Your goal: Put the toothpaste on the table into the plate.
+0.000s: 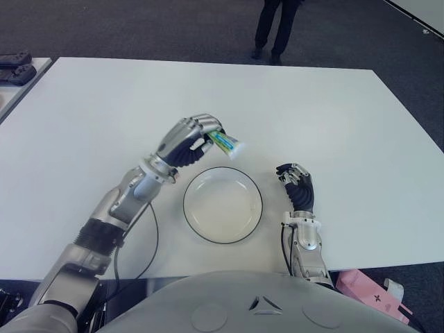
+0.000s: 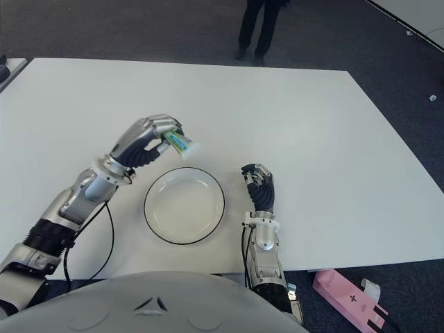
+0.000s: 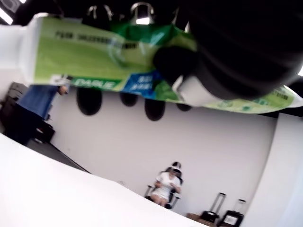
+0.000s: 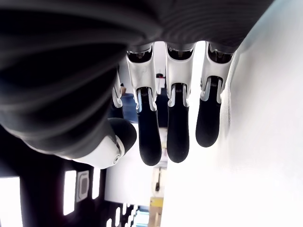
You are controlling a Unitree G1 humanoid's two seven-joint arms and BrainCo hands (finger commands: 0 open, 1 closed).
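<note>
Nearest the robot, plate [image 1: 223, 205] sits on the white table [image 1: 333, 118], holding nothing. Right hand [image 1: 297, 186] shows just right of the plate, idle; its wrist view shows fingers hanging loosely bent with nothing between them.

Left hand [image 1: 189, 142] is up just beyond the plate's far-left rim, fingers curled around the toothpaste [image 1: 227, 143]. The left wrist view confirms the grip: green-and-white tube [image 3: 109, 66] pinned under the thumb and fingers, off the table. The white end pokes out toward the plate, seemingly over the far rim, though height above it is hard to judge.

Step in hand: carry phase, tube grasped and lifted, not yet over the plate centre. Next move calls for bringing the hand nearer and down over the middle, then loosening the fingers so the tube lands flat inside rather than catching the rim.

Far side: a person's legs [image 1: 276, 28] stand beyond the table.
</note>
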